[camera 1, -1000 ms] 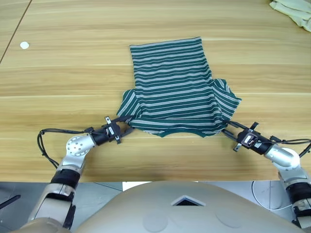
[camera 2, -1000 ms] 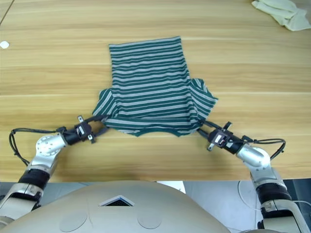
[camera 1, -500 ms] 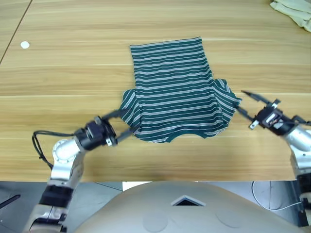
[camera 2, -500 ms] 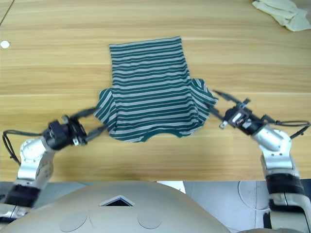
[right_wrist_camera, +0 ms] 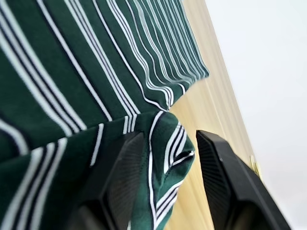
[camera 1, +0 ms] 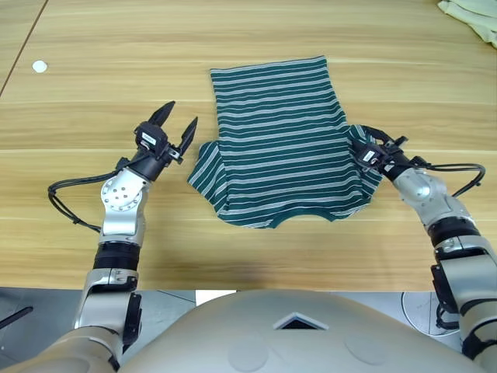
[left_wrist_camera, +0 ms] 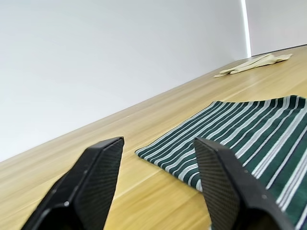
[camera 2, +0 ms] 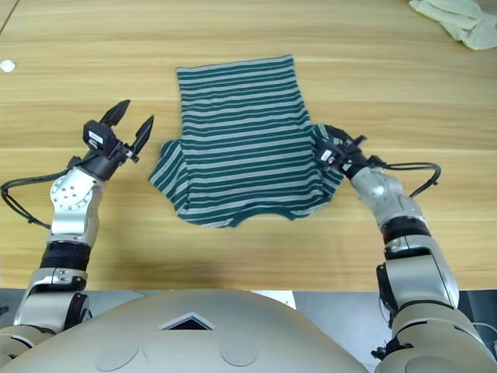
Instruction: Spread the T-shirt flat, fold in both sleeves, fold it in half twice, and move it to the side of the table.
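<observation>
A green T-shirt [camera 1: 283,140] with white stripes lies on the wooden table [camera 1: 116,47], hem at the far side, collar edge near me, both short sleeves bunched at its sides. My left gripper [camera 1: 181,113] is open and lifted just left of the left sleeve [camera 1: 203,167], holding nothing. In the left wrist view its fingers [left_wrist_camera: 98,177] frame the shirt's far corner [left_wrist_camera: 192,153]. My right gripper [camera 1: 365,148] is open at the right sleeve [camera 1: 371,172]. The right wrist view shows the sleeve's folded edge [right_wrist_camera: 168,139] lying between its fingers [right_wrist_camera: 122,177].
A crumpled beige cloth [camera 1: 472,17] lies at the far right corner of the table. A small white disc [camera 1: 39,67] sits far left. The table's near edge [camera 1: 233,284] runs just below the shirt. Bare wood lies on both sides.
Both grippers let go of the shirt's near corners. The left one rose and moved away to the left, open. The right one swung in onto the right sleeve. The near edge slumped.
</observation>
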`<state>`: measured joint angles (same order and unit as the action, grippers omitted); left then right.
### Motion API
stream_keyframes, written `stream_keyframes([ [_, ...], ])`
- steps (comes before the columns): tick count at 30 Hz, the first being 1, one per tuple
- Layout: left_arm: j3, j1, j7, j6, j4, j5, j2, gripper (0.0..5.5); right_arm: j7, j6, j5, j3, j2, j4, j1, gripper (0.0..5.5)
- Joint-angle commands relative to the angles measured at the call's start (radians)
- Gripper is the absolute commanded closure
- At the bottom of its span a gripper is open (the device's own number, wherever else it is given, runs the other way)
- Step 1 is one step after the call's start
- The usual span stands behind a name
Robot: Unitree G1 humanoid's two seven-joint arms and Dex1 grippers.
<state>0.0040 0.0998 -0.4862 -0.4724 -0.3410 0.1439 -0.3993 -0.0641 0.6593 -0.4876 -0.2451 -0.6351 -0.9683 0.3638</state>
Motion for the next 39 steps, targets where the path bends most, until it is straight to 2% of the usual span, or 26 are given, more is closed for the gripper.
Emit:
stream_keyframes([
  [1,0.026,0.017,0.02,0.003,-0.022,-0.018,0.0,2.79,-0.009,-0.057,-0.001,-0.005,-0.02,-0.076,-0.04,3.48],
  [9,0.035,-0.021,0.015,-0.014,-0.026,-0.025,-0.007,2.79,-0.027,-0.058,0.065,0.009,-0.027,0.079,-0.175,3.48],
  [20,0.062,-0.104,0.033,-0.03,-0.003,-0.075,-0.038,2.79,-0.027,-0.212,0.116,0.109,-0.098,0.409,-0.444,3.48],
  [24,0.071,-0.141,0.045,-0.108,0.015,-0.156,-0.097,2.79,0.052,-0.173,0.196,0.223,-0.074,0.53,-0.428,3.48],
  [26,0.099,-0.156,0.138,-0.128,0.047,-0.305,-0.157,2.79,0.049,-0.149,0.291,0.291,-0.046,0.66,-0.414,3.48],
  [28,0.097,-0.21,0.14,-0.135,0.148,-0.394,-0.206,2.79,0.039,-0.157,0.367,0.342,-0.024,0.787,-0.395,3.48],
  [33,-0.054,-0.325,-0.039,-0.173,0.4,-0.53,-0.337,2.79,0.043,-0.249,0.398,0.42,0.003,0.962,-0.334,3.48],
  [36,-0.156,-0.288,-0.103,-0.149,0.374,-0.642,-0.36,2.79,0.05,-0.285,0.344,0.424,0.006,0.953,-0.292,3.48],
  [39,-0.221,-0.221,-0.076,-0.118,0.285,-0.787,-0.359,2.79,0.066,-0.293,0.29,0.444,-0.009,0.927,-0.282,3.48],
])
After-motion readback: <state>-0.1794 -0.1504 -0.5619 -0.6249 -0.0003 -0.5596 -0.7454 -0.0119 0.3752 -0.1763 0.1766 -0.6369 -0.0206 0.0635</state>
